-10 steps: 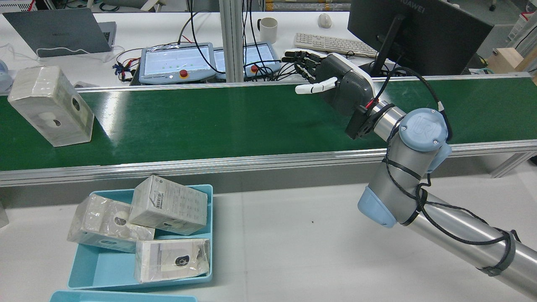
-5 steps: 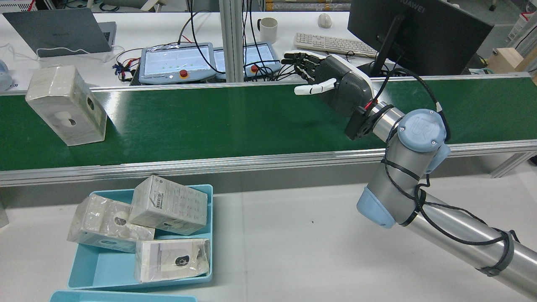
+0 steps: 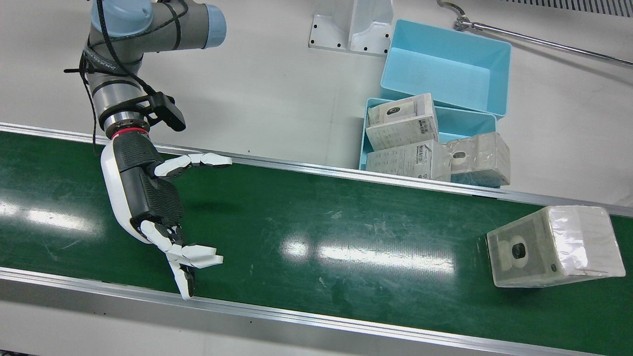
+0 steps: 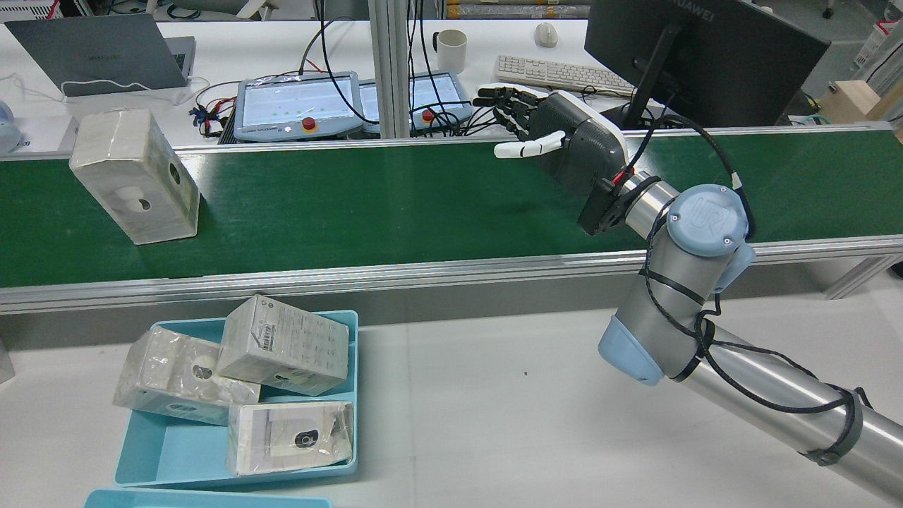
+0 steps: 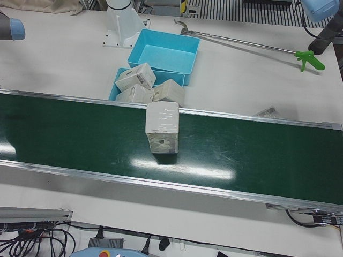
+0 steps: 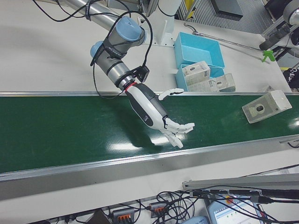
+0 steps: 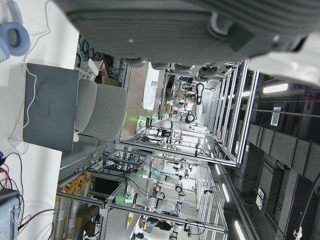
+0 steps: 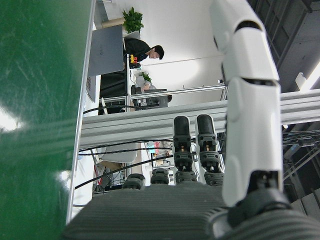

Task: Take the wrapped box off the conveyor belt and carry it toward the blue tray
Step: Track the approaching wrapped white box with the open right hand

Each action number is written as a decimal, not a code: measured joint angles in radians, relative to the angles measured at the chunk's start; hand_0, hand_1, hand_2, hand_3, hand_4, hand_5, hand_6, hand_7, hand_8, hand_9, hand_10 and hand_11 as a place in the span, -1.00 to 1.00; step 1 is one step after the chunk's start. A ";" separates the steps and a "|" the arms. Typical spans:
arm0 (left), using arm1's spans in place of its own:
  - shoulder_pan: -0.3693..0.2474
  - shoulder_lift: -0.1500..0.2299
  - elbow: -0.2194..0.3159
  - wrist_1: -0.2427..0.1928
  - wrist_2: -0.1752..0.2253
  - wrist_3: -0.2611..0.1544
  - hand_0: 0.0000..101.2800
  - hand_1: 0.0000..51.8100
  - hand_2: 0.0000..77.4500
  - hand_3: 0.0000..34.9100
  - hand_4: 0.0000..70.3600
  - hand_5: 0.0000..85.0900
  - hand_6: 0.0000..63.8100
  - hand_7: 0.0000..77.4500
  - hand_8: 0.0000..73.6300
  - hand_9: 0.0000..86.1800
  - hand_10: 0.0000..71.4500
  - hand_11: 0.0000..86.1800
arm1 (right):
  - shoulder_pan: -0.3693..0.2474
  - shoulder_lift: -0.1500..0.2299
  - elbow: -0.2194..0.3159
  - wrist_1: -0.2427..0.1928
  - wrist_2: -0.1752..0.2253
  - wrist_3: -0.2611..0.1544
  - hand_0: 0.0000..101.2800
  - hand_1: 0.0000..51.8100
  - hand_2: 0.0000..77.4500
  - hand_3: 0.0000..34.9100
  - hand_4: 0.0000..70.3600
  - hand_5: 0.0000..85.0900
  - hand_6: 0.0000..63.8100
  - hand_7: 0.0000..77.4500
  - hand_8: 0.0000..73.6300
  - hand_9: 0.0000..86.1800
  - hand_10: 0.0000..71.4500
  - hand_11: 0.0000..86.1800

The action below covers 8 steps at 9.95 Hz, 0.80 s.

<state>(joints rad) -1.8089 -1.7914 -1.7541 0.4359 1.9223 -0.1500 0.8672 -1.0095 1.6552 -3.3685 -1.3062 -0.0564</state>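
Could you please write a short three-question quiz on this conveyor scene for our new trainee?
1. True or false: the right hand already holds the box.
2. How many wrapped boxes lie in the near tray?
3. The box on the belt is: A) touching the right hand's fingers; B) far along the belt from that hand; C) on the white table.

Key: 1 false, the hand hovers open over the belt; 2 three; 3 B.
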 joint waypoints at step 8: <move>0.000 0.000 0.000 0.000 0.000 0.000 -1.00 -1.00 -0.97 -1.00 -1.00 -0.99 -1.00 -0.99 -0.99 -1.00 -0.98 -1.00 | -0.001 -0.003 0.000 -0.002 0.002 0.002 -0.04 -0.52 -0.90 -0.89 -0.40 -0.47 -0.69 -0.37 -0.96 -0.87 -1.00 -0.96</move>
<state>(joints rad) -1.8090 -1.7914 -1.7541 0.4359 1.9223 -0.1500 0.8667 -1.0124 1.6552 -3.3702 -1.3039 -0.0548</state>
